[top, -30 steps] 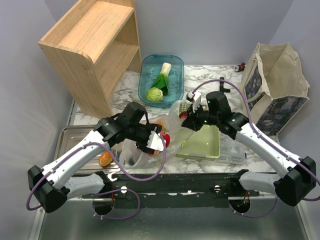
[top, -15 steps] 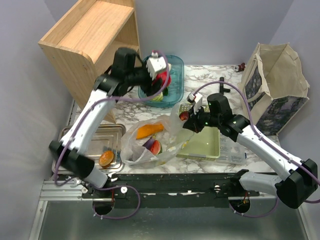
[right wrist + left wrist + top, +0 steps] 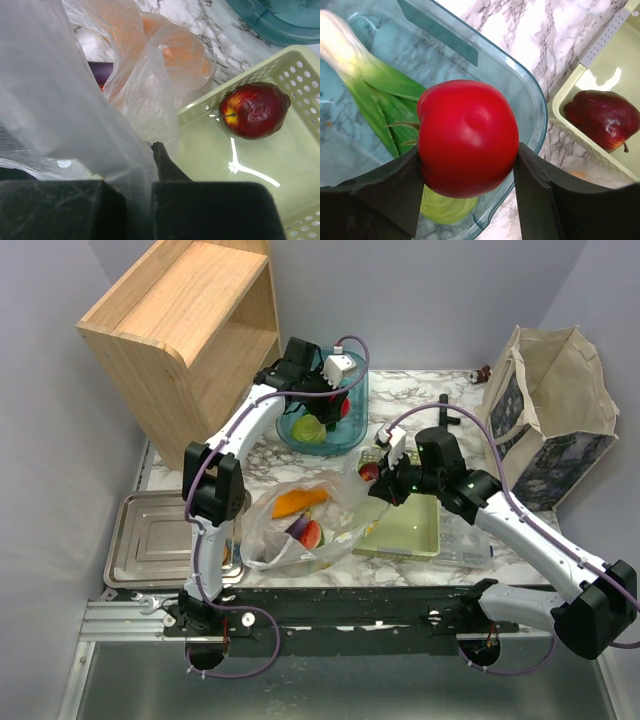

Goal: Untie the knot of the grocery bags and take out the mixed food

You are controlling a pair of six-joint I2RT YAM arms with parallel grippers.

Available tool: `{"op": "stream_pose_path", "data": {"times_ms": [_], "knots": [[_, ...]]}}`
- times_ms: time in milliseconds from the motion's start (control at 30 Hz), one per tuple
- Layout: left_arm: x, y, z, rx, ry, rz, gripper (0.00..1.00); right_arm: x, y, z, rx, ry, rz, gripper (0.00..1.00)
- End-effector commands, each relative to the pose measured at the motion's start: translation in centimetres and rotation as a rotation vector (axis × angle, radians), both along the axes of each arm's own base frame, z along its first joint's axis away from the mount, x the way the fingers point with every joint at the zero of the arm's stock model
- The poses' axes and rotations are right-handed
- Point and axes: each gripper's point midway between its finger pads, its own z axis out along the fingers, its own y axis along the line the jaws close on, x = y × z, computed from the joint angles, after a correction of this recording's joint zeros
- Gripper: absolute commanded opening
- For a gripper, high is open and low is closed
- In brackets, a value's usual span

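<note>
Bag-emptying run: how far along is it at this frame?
Done: the grocery bag lies open, the dark red apple sits in the green basket, and a leafy vegetable and cabbage lie in the teal tub. In hand: the left gripper holds the red tomato over that tub, while the right gripper pinches the bag's plastic. Left: an orange piece, a dark purple item and a red melon piece inside the bag.

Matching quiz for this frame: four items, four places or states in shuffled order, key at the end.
1 tomato
2 apple
3 leafy vegetable
4 grocery bag

A lying in the green basket
B pinched in the right pincer
C gripped by the left pincer over the blue tub
D lying in the blue tub

Pairs: 1-C, 2-A, 3-D, 4-B
</note>
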Motion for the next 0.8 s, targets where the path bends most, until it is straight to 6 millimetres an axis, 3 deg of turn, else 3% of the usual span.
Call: {"op": "stream_pose_path", "data": {"times_ms": [0, 100, 167, 300, 367, 500, 633, 667, 767], "knots": [[-0.4, -1.3, 0.1, -0.038, 0.025, -0.008, 0.67, 0.2, -0.3, -0.3, -0.024, -0.005, -0.008, 0.01], [-0.5, -1.0, 1.8, -0.08, 0.019, 0.025, 0.81, 0.4, 0.0, 0.1, -0.012, -0.007, -0.001, 0.01], [-1.1, -0.7, 4.0, -0.105, -0.019, 0.029, 0.98, 0.4, 0.5, 0.5, 0.011, -0.006, 0.011, 0.01], [-3.7, 0.6, 8.9, -0.152, -0.122, 0.029, 0.99, 0.7, 1.2, 1.5, 0.049, -0.013, 0.019, 0.01], [-7.0, 1.6, 12.6, -0.204, -0.192, 0.0, 0.98, 0.8, 1.5, 2.1, 0.063, -0.019, 0.023, 0.01], [-16.2, 4.1, 16.5, -0.294, -0.299, -0.112, 0.98, 0.3, 1.8, 2.8, 0.087, -0.021, 0.048, 0.01], [-26.2, 6.5, 14.7, -0.244, -0.329, -0.323, 0.98, -0.5, 1.5, 2.7, 0.102, -0.013, 0.056, 0.01], [-28.0, 7.0, 14.1, -0.227, -0.336, -0.354, 0.96, -0.9, 1.6, 2.6, 0.105, -0.004, 0.067, 0.01], [-32.1, 7.5, 9.5, -0.127, -0.241, -0.44, 0.8, -1.8, 1.8, 2.2, 0.117, 0.032, 0.101, 0.01]]}}
